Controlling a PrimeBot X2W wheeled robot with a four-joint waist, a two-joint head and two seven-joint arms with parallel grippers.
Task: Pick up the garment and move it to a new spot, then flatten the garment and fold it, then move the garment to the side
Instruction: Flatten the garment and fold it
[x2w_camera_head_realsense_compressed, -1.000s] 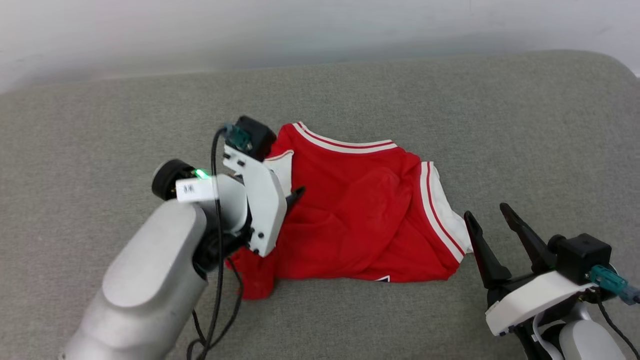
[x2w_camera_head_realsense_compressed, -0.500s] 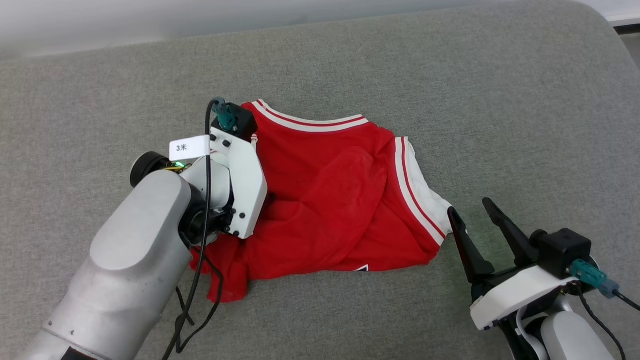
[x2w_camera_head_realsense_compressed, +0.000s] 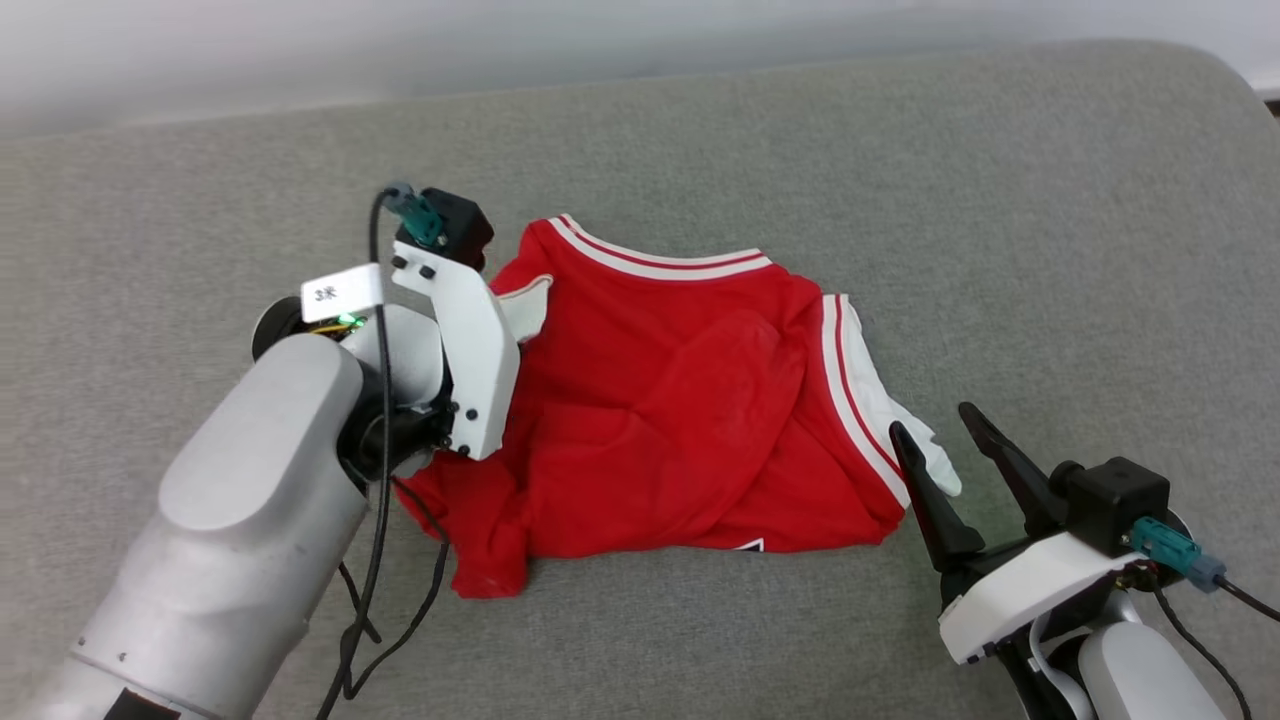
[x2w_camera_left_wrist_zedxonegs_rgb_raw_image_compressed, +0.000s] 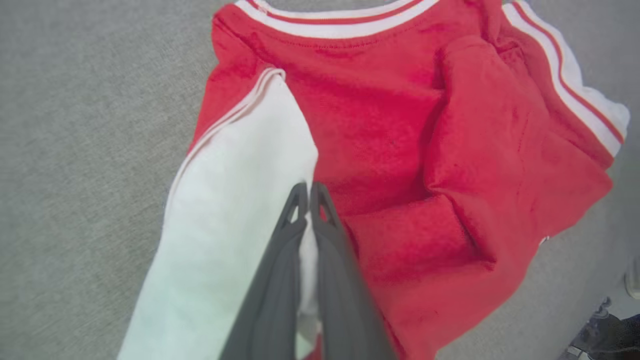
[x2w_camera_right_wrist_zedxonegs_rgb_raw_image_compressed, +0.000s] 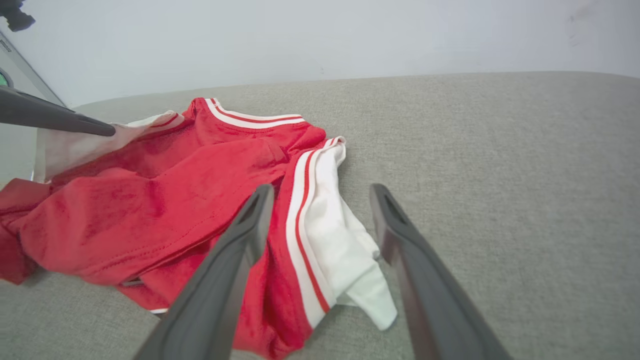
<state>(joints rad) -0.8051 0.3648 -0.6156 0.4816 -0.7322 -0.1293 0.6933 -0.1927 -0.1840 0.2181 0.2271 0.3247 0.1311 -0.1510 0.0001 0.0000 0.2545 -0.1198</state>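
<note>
Left tool (x2w_camera_left_wrist_zedxonegs_rgb_raw_image_compressed: 305, 192) seemingly on garment (x2w_camera_left_wrist_zedxonegs_rgb_raw_image_compressed: 390, 125) edge

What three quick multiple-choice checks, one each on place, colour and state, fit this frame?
1. Where does the left end effector grip the red jersey T-shirt with white sleeves? A) white sleeve; B) collar; C) bottom hem.
2. What colour is the woven fabric surface beneath? A) blue; B) grey; C) black.
3. The right end effector is: A) shut on cloth; B) open; C) shut, empty.
1 A: jaws closed on white sleeve cloth, left wrist view. 2 B: grey weave surrounds the shirt. 3 B: jaws apart beside the other sleeve.
</note>
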